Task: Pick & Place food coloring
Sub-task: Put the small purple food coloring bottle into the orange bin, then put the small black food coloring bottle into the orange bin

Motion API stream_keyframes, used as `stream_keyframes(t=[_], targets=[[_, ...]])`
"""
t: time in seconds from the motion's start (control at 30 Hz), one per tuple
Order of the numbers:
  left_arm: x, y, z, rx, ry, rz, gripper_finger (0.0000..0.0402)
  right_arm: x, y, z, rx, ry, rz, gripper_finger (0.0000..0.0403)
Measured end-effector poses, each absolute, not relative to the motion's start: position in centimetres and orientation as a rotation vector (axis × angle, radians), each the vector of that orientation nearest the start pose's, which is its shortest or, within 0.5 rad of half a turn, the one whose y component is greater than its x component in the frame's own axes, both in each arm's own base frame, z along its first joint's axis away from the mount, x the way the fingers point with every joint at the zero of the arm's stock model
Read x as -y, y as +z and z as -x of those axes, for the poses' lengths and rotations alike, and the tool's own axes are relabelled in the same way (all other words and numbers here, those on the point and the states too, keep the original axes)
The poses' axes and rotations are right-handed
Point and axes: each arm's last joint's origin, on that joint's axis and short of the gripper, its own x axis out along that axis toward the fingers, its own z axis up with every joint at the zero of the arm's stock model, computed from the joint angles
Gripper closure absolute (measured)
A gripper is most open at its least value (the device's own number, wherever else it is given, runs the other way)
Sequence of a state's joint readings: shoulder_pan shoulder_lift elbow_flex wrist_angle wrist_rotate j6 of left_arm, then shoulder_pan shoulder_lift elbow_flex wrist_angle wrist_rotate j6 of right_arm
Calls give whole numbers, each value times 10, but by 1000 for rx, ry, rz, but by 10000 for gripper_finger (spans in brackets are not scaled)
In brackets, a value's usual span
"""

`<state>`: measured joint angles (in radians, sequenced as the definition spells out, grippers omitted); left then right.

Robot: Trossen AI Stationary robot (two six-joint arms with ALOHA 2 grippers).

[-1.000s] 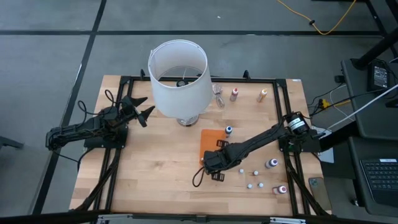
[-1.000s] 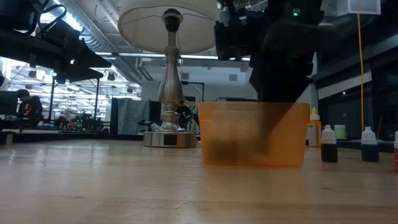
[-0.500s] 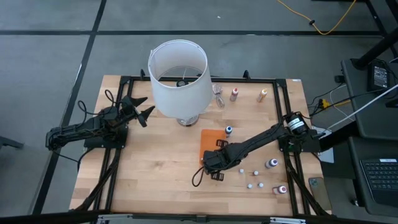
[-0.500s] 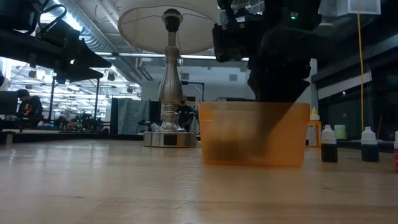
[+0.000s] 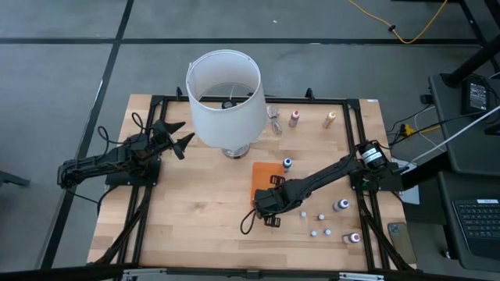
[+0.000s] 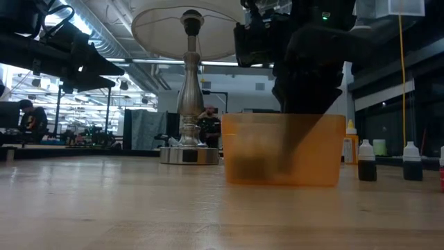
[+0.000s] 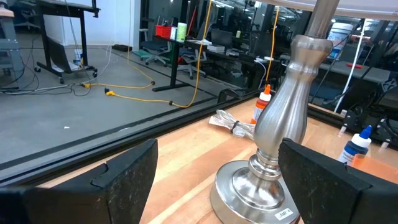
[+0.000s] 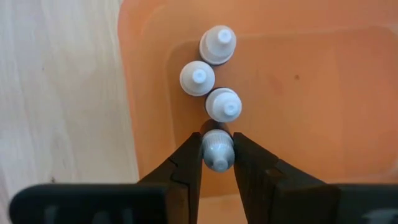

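Bottle [image 8: 217, 151] clenched between right end effector [image 8: 217, 163] fingers, over orange tray [image 8: 311, 93], beside three bottles

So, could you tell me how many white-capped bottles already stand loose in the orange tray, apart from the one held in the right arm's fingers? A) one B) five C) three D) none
C: the right wrist view shows three bottles standing in a cluster in the orange tray, while the right gripper is shut on a fourth bottle above the tray.

Wooden table [image 5: 195, 211], translucent plastic tray [image 6: 284, 149], brushed-metal lamp base [image 7: 283, 134]
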<state>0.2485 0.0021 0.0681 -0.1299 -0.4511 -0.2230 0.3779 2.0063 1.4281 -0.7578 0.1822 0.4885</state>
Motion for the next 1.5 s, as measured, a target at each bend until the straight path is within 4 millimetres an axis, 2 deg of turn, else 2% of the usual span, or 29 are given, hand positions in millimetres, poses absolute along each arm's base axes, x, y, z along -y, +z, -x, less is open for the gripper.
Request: stream_keyframes(t=[0.37,0.8,1.03,1.3,1.5], targets=[[-34,174,-84,13,704,207,80,-139,165,-366,-1282,-151,-48,290],[-34,174,-84,13,704,207,79,-138,168,-366,-1284,-138,-29,288],[-34,174,-84,13,704,207,80,-131,189,-362,-1256,-142,-49,288],[-34,174,-84,13,704,207,79,-125,227,-348,-1179,-194,-132,285],[-34,174,-84,13,704,207,80,-116,249,-333,-1159,-292,-218,232]])
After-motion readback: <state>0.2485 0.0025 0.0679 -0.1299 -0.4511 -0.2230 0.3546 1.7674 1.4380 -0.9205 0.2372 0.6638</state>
